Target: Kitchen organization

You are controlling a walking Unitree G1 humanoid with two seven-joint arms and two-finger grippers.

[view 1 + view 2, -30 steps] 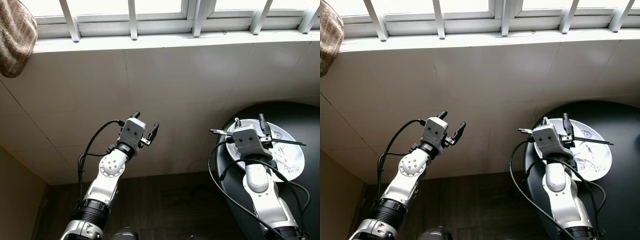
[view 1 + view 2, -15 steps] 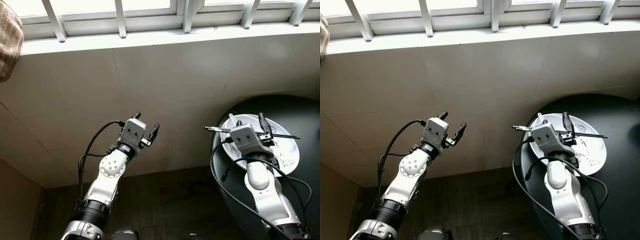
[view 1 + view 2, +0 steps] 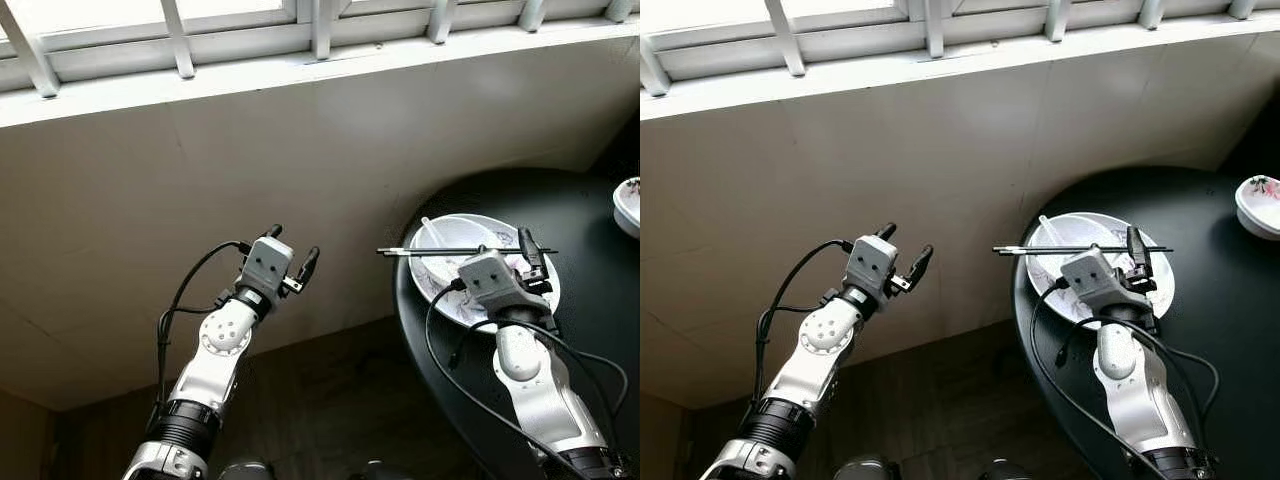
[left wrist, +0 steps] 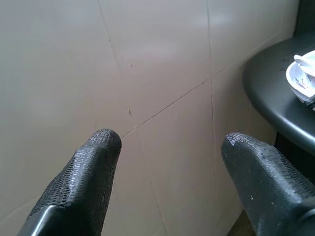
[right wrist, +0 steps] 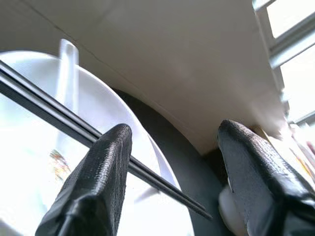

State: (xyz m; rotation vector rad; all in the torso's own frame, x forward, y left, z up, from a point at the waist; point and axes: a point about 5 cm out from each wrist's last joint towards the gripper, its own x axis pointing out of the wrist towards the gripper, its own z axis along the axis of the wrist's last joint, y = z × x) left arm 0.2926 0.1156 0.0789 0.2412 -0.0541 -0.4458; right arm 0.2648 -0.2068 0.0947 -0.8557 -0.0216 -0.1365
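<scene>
Right now your right gripper (image 3: 512, 252) hovers over the white plate (image 3: 449, 295) on the black table (image 3: 600, 300), jaws spread wide, empty; chopsticks (image 3: 440, 251) lie across the plate beneath them; your left gripper (image 3: 290, 250) is open, empty, facing the wall (image 3: 200, 170).

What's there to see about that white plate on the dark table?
The plate is round, white and glossy, like china, with a faint painted pattern. It sits flat near the edge of the round black table. A pair of dark chopsticks lies across its rim, sticking out past the table edge, and a white spoon rests in it. The right gripper hovers over it, fingers open.
</scene>
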